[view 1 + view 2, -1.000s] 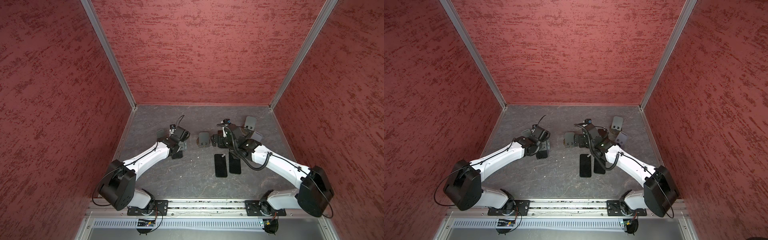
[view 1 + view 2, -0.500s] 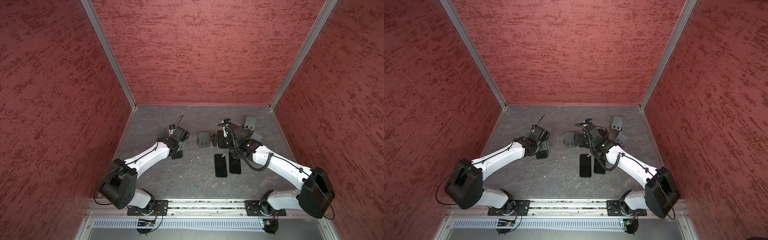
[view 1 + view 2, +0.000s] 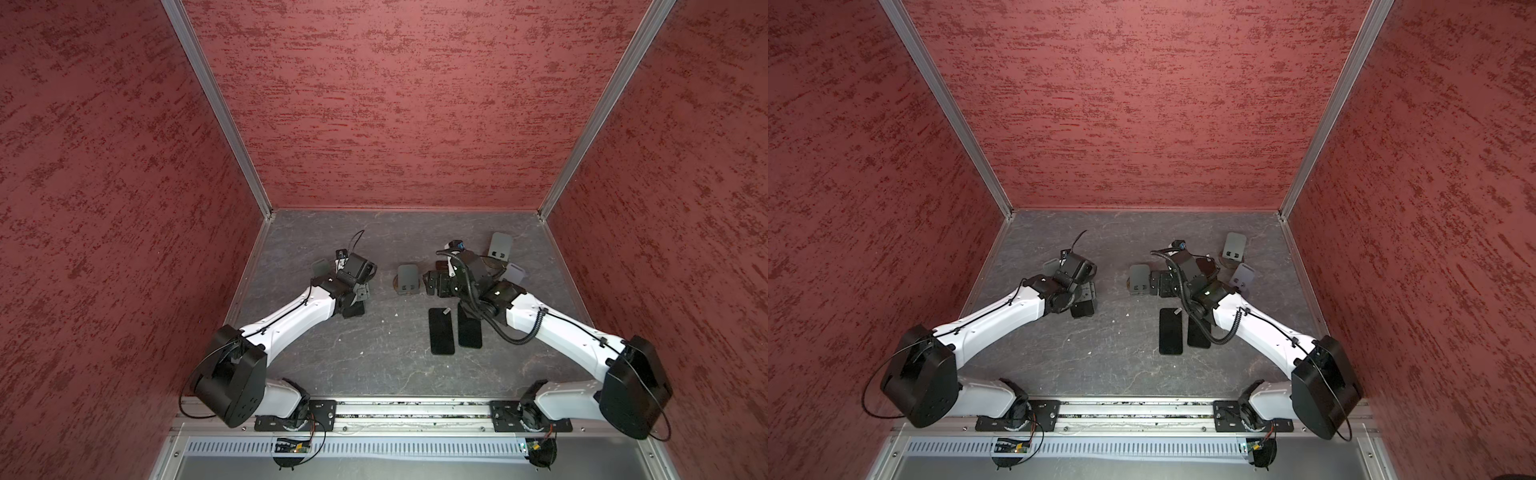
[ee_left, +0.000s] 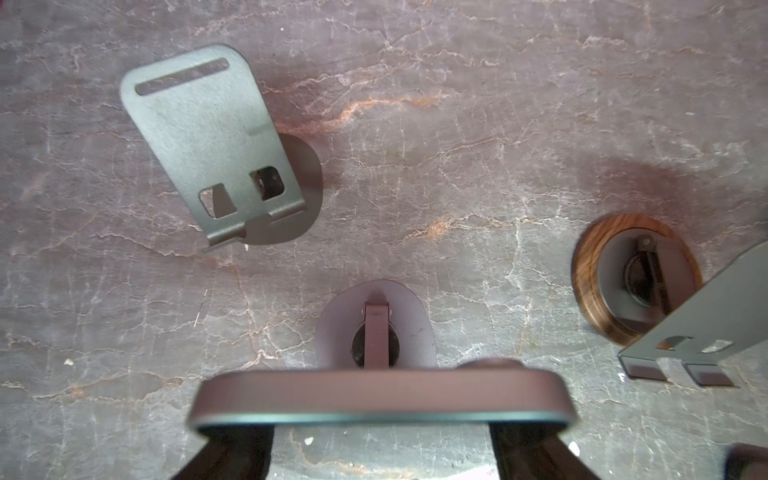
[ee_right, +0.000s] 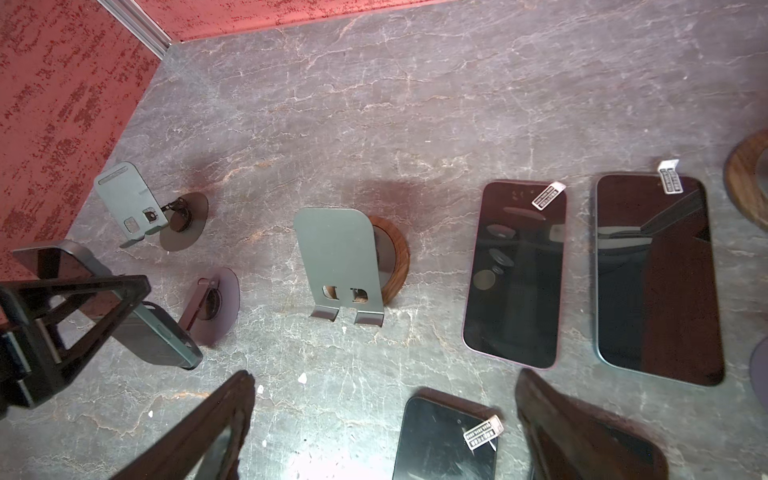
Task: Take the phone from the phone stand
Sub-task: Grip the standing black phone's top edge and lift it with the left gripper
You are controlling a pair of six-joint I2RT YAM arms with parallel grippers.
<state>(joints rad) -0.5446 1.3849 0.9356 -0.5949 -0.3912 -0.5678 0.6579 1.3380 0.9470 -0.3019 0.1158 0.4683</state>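
While the right gripper (image 5: 384, 376) hangs wide open, the left gripper (image 4: 380, 440) clamps the phone (image 4: 382, 399) at the phone stand (image 4: 376, 324).

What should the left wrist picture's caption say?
Left gripper, jaws flanking the phone on its stand, beside an empty grey stand and a wooden-based stand.

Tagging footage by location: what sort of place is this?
Likely a robot lab test cell: red textured wall panels enclose a grey stone-patterned tabletop, with two white robot arms bolted along its front edge.
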